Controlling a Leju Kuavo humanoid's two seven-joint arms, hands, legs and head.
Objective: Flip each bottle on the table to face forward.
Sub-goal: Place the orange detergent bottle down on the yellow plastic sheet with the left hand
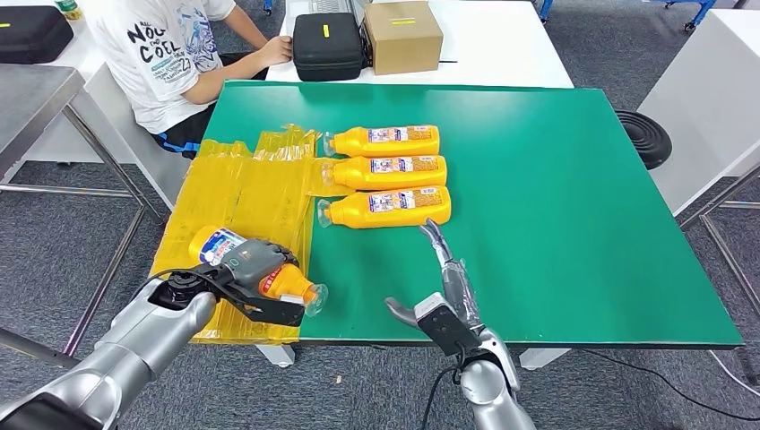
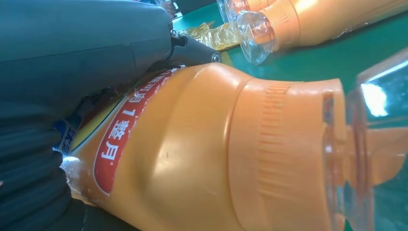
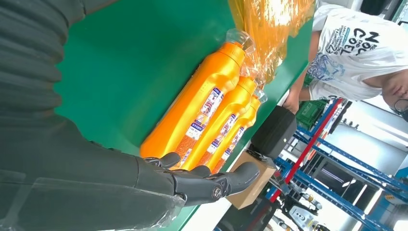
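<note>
Three orange bottles lie side by side on the green table (image 1: 556, 197), clear caps to the left: far (image 1: 384, 141), middle (image 1: 387, 172) and near (image 1: 387, 207). The near bottle (image 3: 195, 103) leads the row in the right wrist view. My left hand (image 1: 244, 269) grips a fourth orange bottle (image 1: 269, 273) at the table's near left corner, over the yellow wrap; its clear cap points right. Up close, that bottle (image 2: 202, 159) shows a red label. My right hand (image 1: 444, 287) hovers flat and empty, fingers straight, just in front of the near bottle. Its fingers (image 3: 202, 183) reach toward the bottles' bases.
Crumpled yellow plastic wrap (image 1: 237, 193) covers the table's left edge. A person in a white shirt (image 1: 170, 54) sits at the far left. A black case (image 1: 327, 45) and a cardboard box (image 1: 403, 36) stand on the white table behind. A black stool (image 1: 647, 136) sits at the right.
</note>
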